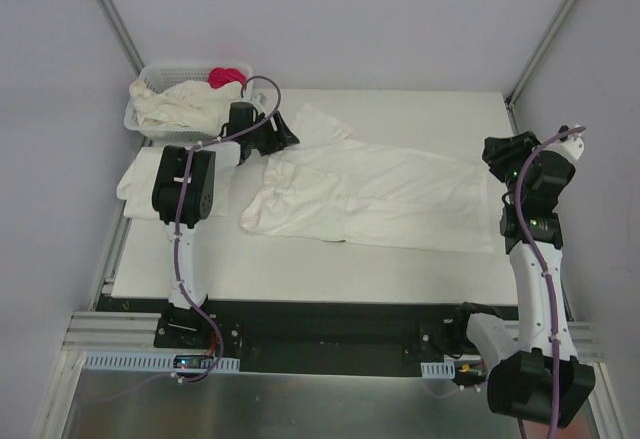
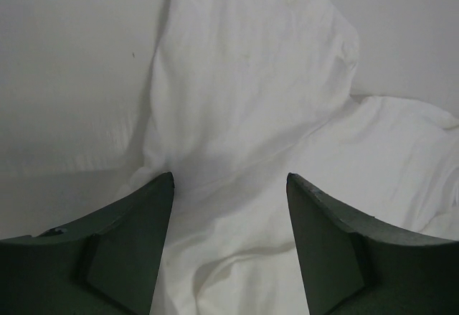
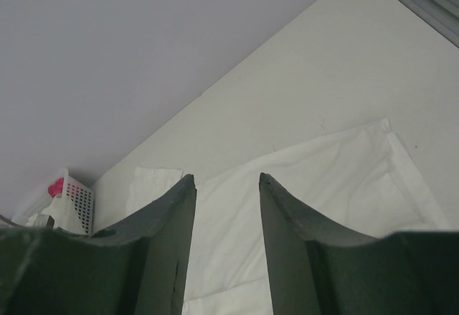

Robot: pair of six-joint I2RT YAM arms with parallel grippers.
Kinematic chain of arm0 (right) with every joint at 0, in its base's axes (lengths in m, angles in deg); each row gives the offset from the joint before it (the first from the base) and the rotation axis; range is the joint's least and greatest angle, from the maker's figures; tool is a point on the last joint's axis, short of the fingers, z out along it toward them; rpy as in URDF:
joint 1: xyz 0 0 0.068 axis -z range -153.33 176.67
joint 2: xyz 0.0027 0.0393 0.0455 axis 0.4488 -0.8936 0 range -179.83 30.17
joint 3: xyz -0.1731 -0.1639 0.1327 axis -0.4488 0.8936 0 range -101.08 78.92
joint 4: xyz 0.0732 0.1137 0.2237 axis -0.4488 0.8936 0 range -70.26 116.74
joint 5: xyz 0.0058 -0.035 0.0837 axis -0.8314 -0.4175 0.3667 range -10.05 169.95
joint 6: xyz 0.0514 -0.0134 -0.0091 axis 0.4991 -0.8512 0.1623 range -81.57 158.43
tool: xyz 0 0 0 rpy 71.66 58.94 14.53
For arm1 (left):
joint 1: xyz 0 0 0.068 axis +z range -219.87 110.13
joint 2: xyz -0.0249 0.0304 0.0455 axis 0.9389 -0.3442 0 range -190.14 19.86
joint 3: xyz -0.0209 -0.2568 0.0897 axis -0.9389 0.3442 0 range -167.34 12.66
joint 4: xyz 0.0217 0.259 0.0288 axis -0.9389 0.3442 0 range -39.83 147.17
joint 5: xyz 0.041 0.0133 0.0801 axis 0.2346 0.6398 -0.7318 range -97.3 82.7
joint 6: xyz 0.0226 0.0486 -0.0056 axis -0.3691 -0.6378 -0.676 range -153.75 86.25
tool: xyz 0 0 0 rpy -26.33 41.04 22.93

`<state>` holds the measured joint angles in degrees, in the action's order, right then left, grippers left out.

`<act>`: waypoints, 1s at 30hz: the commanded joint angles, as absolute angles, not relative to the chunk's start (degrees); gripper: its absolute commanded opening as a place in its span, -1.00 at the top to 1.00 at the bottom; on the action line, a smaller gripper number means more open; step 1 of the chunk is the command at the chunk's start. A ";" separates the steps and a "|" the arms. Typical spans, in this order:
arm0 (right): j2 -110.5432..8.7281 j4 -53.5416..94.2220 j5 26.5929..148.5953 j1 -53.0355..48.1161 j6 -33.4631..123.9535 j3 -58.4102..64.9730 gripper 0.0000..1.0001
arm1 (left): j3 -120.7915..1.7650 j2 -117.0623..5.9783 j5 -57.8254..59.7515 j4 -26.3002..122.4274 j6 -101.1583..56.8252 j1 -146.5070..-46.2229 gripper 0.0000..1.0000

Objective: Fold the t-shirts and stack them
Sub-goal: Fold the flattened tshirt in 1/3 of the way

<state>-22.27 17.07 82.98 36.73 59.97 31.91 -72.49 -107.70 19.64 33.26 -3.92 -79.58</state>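
On table (image 1: 330,264), t-shirt (image 1: 385,194) lengthwise left to right

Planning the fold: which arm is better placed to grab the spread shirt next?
Left, probably. The left gripper hangs open close over the spread t-shirt; the right gripper, also open, looks higher, near its hem.

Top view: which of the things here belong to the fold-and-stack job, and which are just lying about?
For the job:
spread-out t-shirt, mid-table
folded t-shirt, at the left edge
crumpled t-shirts, at the far left corner

Just lying about:
pink-red cloth
white basket, which only holds the crumpled ones and the cloth
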 commanded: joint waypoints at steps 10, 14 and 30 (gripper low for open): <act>-17.91 16.58 81.89 39.15 60.05 27.15 0.13 | -49.59 -95.37 15.47 27.49 0.09 -79.88 -0.27; -16.94 16.58 82.32 39.41 60.40 27.23 0.12 | -47.64 -91.50 13.97 27.49 -0.78 -79.80 -0.28; -17.20 16.58 84.35 39.50 60.75 27.76 0.10 | -76.53 -102.29 15.81 40.40 -6.75 -79.10 -0.30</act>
<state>-17.73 18.05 83.07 38.96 60.25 29.92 -65.80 -97.67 14.79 34.68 -2.04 -79.60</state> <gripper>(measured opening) 0.446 0.646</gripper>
